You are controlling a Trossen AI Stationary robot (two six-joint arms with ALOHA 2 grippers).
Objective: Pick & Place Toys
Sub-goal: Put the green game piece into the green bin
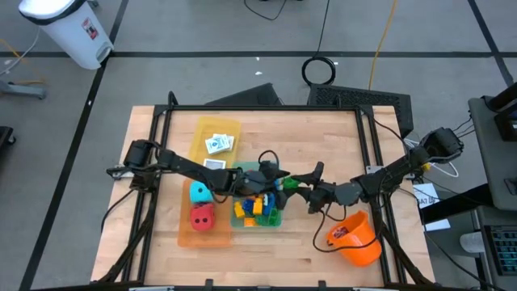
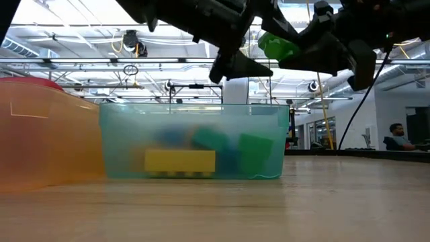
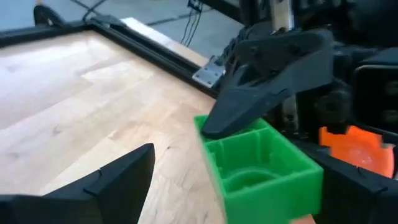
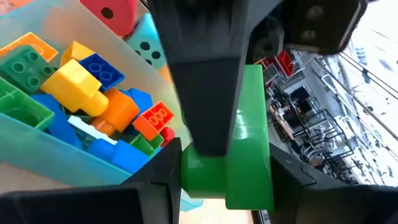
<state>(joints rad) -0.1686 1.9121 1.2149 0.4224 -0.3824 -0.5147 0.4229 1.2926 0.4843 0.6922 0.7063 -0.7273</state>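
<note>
Right fingers (image 4: pixel 214 149) clamped on green brick (image 4: pixel 245 155) above teal tray (image 2: pixel 195 141); left fingers (image 1: pixel 271 176) wide, seemingly empty.

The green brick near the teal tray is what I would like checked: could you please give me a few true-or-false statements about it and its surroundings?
1. The right gripper is shut on the green brick. True.
2. The green brick lies in the teal tray. False: it is held in the air beside the tray's right end.
3. The left gripper is shut on a yellow brick. False: its fingers stand open, empty, over the tray.
4. The teal die and the red die sit in the orange tray. True.
5. The orange bucket stands left of the trays. False: it lies to their right.
</note>
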